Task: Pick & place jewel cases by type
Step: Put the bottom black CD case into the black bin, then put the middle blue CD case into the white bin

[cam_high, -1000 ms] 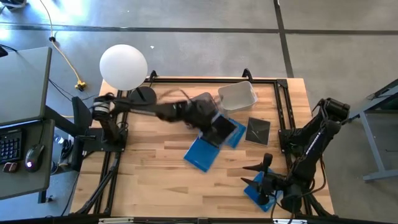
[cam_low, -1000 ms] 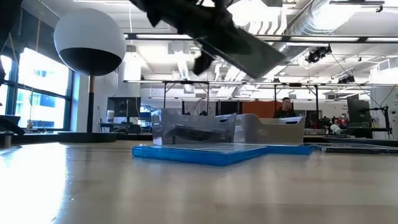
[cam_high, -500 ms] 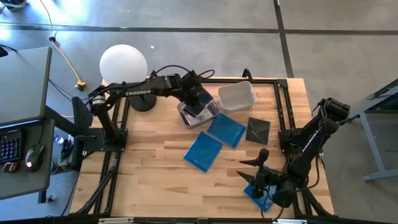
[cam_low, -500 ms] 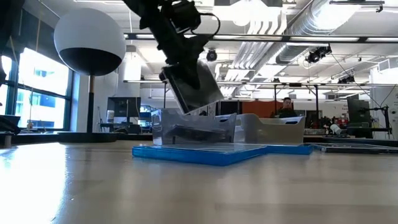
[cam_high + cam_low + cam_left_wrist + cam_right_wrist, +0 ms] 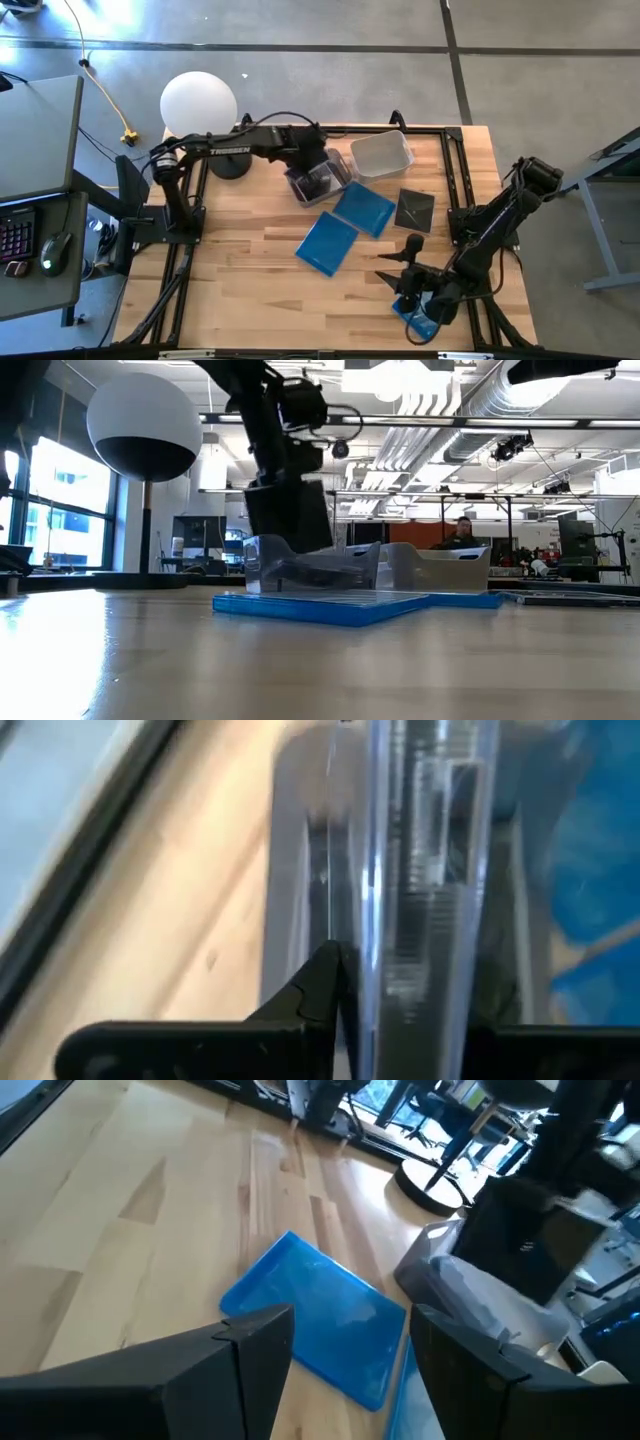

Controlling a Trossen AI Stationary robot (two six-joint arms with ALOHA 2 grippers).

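The left claw (image 5: 318, 172) was clenched on a dark jewel case (image 5: 290, 515), held on edge and lowered into the grey tub (image 5: 312, 187) at about twelve o'clock on the table (image 5: 250, 270). To finish well, it probably needed to keep the case upright, let it touch the tub floor beside the cases already there, then release. The right claw (image 5: 408, 290) hung released at five o'clock over a blue case (image 5: 420, 322), two more blue cases (image 5: 328, 243) mid-table.

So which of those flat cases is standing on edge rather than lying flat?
The dark case in the left gripper, held upright over the clear tub. The blue cases and the other dark one lie flat.
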